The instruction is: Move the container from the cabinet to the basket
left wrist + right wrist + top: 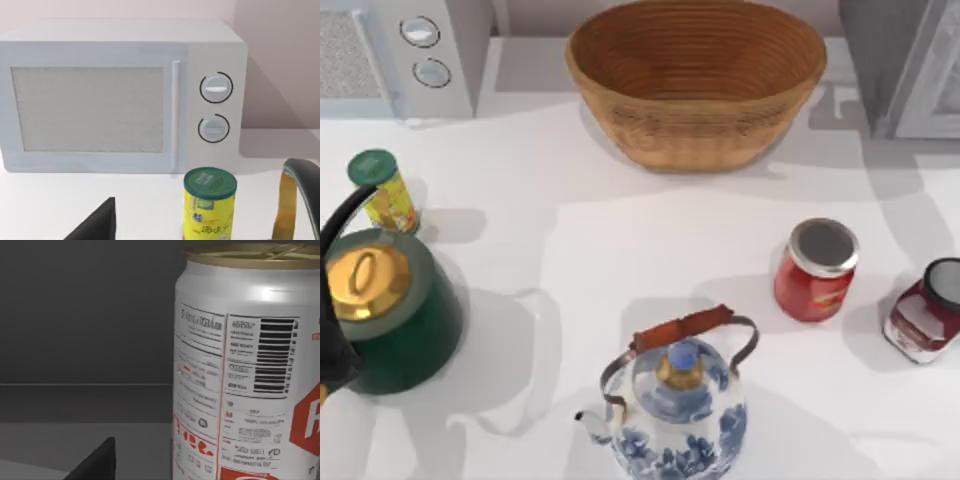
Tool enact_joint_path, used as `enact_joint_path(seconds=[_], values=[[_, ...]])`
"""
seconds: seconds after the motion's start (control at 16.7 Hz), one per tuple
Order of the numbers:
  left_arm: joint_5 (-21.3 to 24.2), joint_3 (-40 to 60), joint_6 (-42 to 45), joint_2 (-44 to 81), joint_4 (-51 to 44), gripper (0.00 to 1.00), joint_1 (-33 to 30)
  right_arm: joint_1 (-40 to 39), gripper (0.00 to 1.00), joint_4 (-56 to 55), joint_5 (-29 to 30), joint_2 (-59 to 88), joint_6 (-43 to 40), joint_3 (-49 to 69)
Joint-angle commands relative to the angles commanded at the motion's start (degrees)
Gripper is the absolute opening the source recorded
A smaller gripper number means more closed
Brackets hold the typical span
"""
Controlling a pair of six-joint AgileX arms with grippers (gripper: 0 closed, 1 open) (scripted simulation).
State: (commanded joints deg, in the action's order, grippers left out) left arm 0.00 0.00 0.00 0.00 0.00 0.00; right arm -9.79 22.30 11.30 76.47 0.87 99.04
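The container (245, 365) stands upright inside the grey cabinet (900, 65), which sits at about one o'clock at the table's (620, 250) far right corner, its pale white-framed door angled outward. In the right wrist view the can is very close against the cabinet's dark grey interior. Its whitish-silver body carries a barcode, columns of small print too fine to read, red marks low down and part of a large red shape with a white letter cut off at the edge; its dull gold top is at the upper edge. A dark tip of the right gripper's finger (97, 462) shows beside the can; whether those fingers are apart or together I cannot tell. The basket (695, 80) rests at twelve o'clock, just beside the cabinet, its ribbed inside holding nothing. At eleven o'clock is a white microwave (120, 95) with two round knobs and no readable writing. Near nine o'clock stands a yellow can with a green cap (209, 205), its label print illegible, beside a green kettle with a gold lid (390, 305). A blue-and-white teapot (675, 410) sits at six o'clock. A red jar with a silver lid (815, 270) and a dark red jar (925, 315) are near four o'clock. The left arm (335, 360) is parked at eight o'clock; of its gripper one dark finger tip (97, 225) shows, state unclear.
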Motion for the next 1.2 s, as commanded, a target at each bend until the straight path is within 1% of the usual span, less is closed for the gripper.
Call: enact_joint_path(seconds=[0.3, 0.78, 1.08, 1.2], values=[[0.0, 0.0, 0.0, 0.0, 0.0, 1.0, 0.0, -0.07, 1.0, -0.34, 0.01, 0.1, -0.01, 0.07], [0.0, 0.0, 0.0, 0.0, 0.0, 1.0, 0.0, 2.22, 1.0, -2.05, -1.88, 11.06, 0.03, 9.14], [0.0, 0.0, 0.0, 0.0, 0.0, 1.0, 0.0, 2.45, 1.0, -2.25, -2.09, 12.1, 0.03, 9.98], [0.0, 0.0, 0.0, 0.0, 0.0, 1.0, 0.0, 2.45, 0.85, -2.25, -2.09, 12.1, 0.03, 9.98]])
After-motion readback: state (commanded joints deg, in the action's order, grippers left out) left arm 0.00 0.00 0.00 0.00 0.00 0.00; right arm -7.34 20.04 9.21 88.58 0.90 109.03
